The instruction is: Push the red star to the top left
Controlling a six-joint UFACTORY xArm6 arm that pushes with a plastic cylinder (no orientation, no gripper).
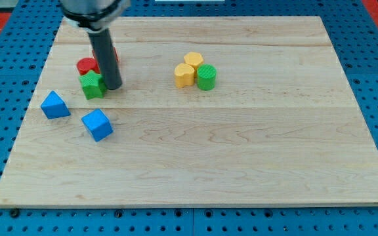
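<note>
My tip (pixel 113 86) rests on the board at the upper left, just right of the green star (pixel 92 84) and touching or nearly touching it. A red block (pixel 116 56) is mostly hidden behind the rod; only a sliver shows at the rod's right edge, so I cannot make out its shape. A second red block (pixel 86 65), rounded, lies just left of the rod and above the green star. I cannot tell for certain which red block is the star.
A blue triangle (pixel 54 105) and a blue cube (pixel 97 124) lie below-left of the tip. Two yellow blocks (pixel 192 60) (pixel 184 75) and a green cylinder (pixel 206 77) cluster at top centre. The wooden board (pixel 241 164) sits on a blue pegboard.
</note>
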